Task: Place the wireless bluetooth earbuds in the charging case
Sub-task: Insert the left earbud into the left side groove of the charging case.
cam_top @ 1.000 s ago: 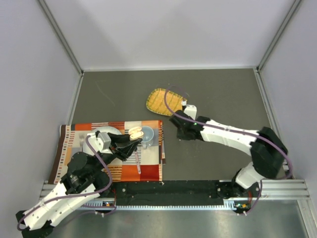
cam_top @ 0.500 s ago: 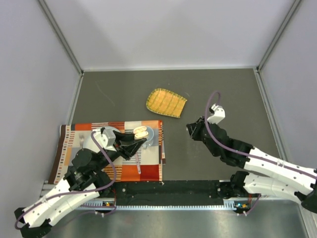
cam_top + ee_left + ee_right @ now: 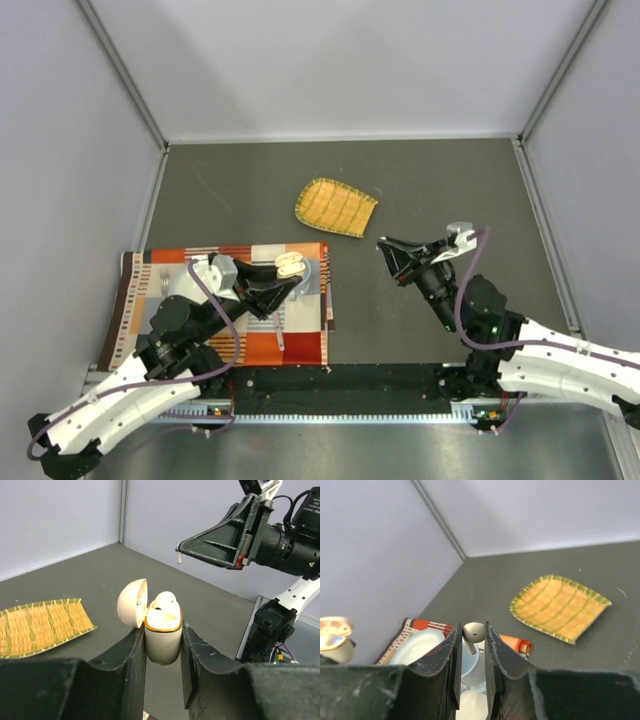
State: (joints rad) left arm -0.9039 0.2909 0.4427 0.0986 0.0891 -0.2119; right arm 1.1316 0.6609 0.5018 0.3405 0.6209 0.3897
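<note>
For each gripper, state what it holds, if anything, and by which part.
The left gripper clamps the open charging case by the sides of its lower body. The right gripper pinches one earbud by its rounded head, stem pointing down.

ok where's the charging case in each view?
Top external: charging case left of centre, over the striped cloth, held by the left gripper.
Left wrist: centre, lid open, between the fingers.
Right wrist: far left edge.
Shared landmark: yellow woven mat.
</note>
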